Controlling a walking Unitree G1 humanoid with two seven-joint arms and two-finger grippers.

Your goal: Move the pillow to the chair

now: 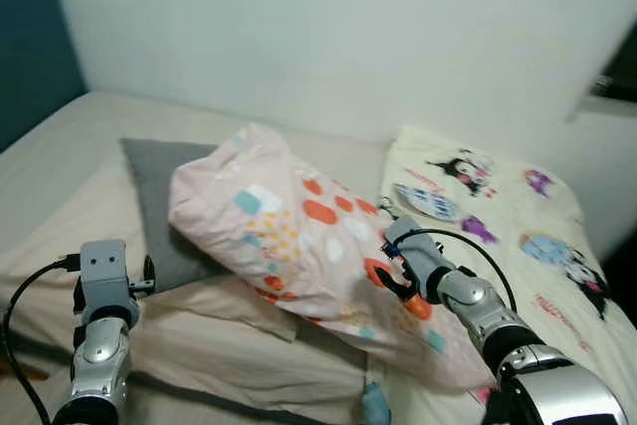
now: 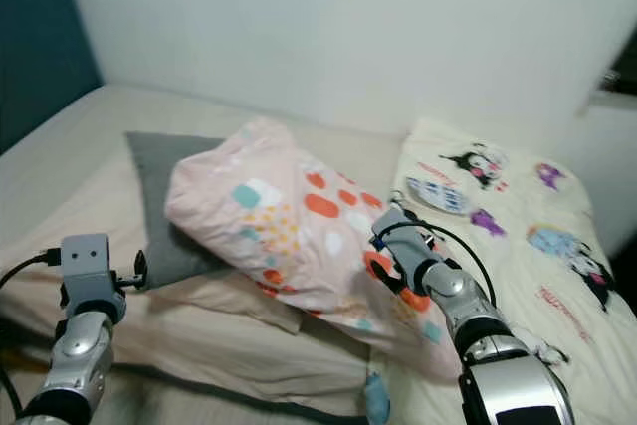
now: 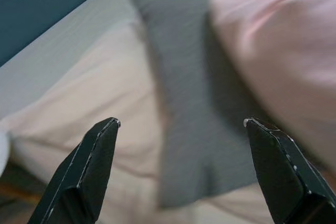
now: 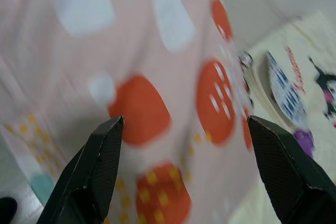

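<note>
The pillow (image 1: pixel 299 231) is pink with orange, white and teal patches and lies slanted across the middle of the bed. My right gripper (image 4: pixel 184 121) is open at the pillow's near right side. Its two black fingers (image 4: pixel 100 171) are spread wide, and the patterned cover lies close in front of them. My right arm (image 1: pixel 468 301) reaches in from the lower right. My left gripper (image 3: pixel 181 123) is open at the lower left, short of the pillow, and holds nothing. It faces a grey cushion (image 3: pixel 194 119), with the pink pillow's edge (image 3: pixel 278 51) to one side.
The grey cushion (image 1: pixel 159 196) lies partly under the pillow, on beige bedding (image 1: pixel 60 236). A cream sheet with cartoon prints (image 1: pixel 498 216) covers the bed's right side. A teal headboard (image 1: pixel 30 47) stands at the far left, and a white wall (image 1: pixel 348 27) runs behind the bed.
</note>
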